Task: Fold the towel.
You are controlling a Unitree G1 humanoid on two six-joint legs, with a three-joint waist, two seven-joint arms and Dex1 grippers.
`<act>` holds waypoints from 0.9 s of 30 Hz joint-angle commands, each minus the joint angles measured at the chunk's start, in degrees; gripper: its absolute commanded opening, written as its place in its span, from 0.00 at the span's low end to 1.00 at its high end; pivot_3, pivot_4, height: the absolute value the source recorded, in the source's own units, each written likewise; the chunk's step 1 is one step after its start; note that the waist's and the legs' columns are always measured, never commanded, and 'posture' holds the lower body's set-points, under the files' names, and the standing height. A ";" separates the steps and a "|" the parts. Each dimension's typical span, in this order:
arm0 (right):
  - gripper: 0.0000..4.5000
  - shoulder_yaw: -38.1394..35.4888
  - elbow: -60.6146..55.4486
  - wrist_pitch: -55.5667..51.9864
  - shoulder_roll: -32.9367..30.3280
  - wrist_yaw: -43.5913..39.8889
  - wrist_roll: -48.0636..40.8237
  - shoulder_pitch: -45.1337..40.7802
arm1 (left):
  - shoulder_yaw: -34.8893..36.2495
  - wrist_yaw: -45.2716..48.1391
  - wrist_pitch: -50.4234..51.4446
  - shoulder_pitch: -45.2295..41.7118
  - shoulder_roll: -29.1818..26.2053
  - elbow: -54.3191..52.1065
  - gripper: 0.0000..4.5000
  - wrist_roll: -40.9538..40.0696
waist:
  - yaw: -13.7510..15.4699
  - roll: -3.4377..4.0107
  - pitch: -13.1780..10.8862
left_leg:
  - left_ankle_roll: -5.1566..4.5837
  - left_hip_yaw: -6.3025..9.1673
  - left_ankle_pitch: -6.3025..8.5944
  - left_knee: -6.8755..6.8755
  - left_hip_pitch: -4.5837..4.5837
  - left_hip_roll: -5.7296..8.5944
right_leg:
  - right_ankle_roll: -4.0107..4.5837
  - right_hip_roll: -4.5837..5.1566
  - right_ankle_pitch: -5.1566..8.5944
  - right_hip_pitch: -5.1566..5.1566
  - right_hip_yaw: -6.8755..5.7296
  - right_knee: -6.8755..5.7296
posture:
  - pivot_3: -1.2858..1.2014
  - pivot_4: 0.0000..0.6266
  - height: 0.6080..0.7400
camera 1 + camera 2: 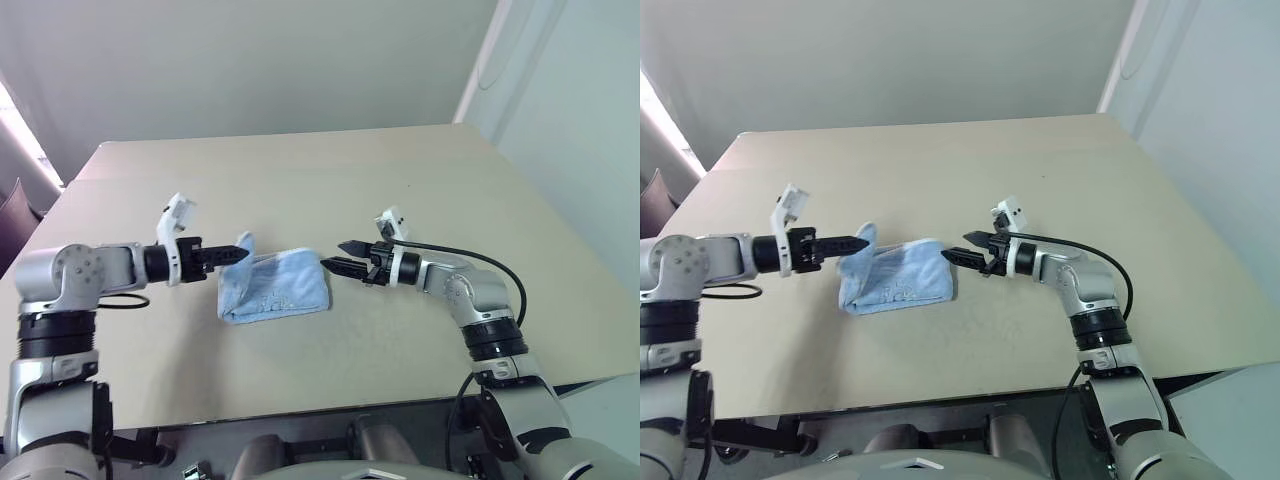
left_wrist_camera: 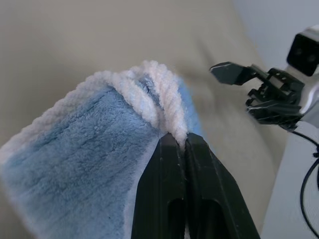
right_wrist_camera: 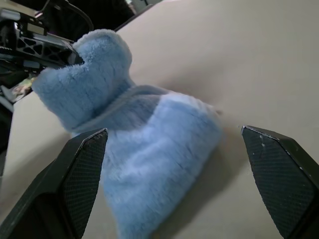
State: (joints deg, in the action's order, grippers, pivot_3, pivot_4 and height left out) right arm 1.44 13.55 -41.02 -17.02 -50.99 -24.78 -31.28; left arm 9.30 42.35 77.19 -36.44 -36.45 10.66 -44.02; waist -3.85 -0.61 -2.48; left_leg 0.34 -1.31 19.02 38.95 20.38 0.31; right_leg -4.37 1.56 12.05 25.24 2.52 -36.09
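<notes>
The small light-blue terry towel with white stitched edging [image 1: 275, 285] lies bunched and partly folded near the middle of the broad beige tabletop [image 1: 330, 180], most of it resting on the surface while one corner is lifted clear on the robot's left side. That raised corner is pinched in the left gripper [image 1: 238, 254], whose two black fingers [image 2: 184, 194] are pressed tight together on the white corded hem, the arm reaching in nearly level from the left. On the opposite side of the towel the right gripper [image 1: 335, 256] hangs just beside the cloth's far edge, its black fingertips [image 3: 82, 172] spread wide apart with nothing between them, apart from the fabric and pointing back toward it
</notes>
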 commanded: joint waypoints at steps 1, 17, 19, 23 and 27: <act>1.00 -2.00 -3.61 -0.41 -0.15 1.70 -1.73 -0.11 | -4.38 -0.20 -1.86 -5.59 2.81 3.37 0.00 2.90 | 0.00 0.00 0.00 | 0.00 0.00 0.00 0.04 0.00 0.00 | 0.00 -0.02 0.00 -0.03 0.00 0.00 | 0.52 0.00 1.00; 1.00 -2.43 -5.94 -0.73 -2.51 6.19 -1.57 2.69 | -17.39 5.11 -14.73 -7.68 11.87 8.20 0.05 13.74 | -0.06 -0.02 -0.02 | -0.02 -0.09 -0.01 0.09 -0.02 0.05 | -0.04 -0.10 0.01 -0.07 0.07 0.05 | 0.52 0.00 1.00; 1.00 -2.08 -5.22 -0.55 -2.54 6.12 -1.26 2.26 | -17.09 5.54 -14.66 -6.61 11.66 6.90 0.16 13.65 | -0.08 -0.02 -0.02 | -0.02 -0.09 -0.01 0.10 -0.02 0.05 | -0.04 -0.10 0.01 -0.08 0.08 0.06 | 0.52 0.00 1.00; 1.00 -1.43 -3.27 0.07 -2.38 5.87 -0.46 1.10 | -17.21 8.30 -13.65 -3.98 9.88 1.16 0.48 12.32 | -0.16 -0.02 -0.02 | -0.03 -0.10 -0.01 0.09 -0.03 0.04 | -0.05 -0.10 0.02 -0.09 0.10 0.05 | 0.52 0.00 1.00; 1.00 -1.00 -1.39 0.98 -2.08 5.22 -0.02 0.01 | -17.45 11.03 -18.24 -0.08 7.83 -5.11 0.63 13.02 | -0.09 -0.02 -0.02 | -0.03 -0.10 -0.01 0.12 -0.04 0.03 | -0.04 -0.11 0.02 -0.09 0.10 0.04 | 0.52 0.00 1.00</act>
State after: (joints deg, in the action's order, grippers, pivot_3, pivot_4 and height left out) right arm 0.82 12.28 -41.42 -19.10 -45.27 -24.80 -28.95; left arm -8.44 51.29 62.45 -37.27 -27.61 10.11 -30.56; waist -3.93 -0.64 -2.50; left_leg 0.31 -1.40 19.01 39.08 20.33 0.34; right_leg -4.41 1.45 12.06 25.13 2.61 -36.05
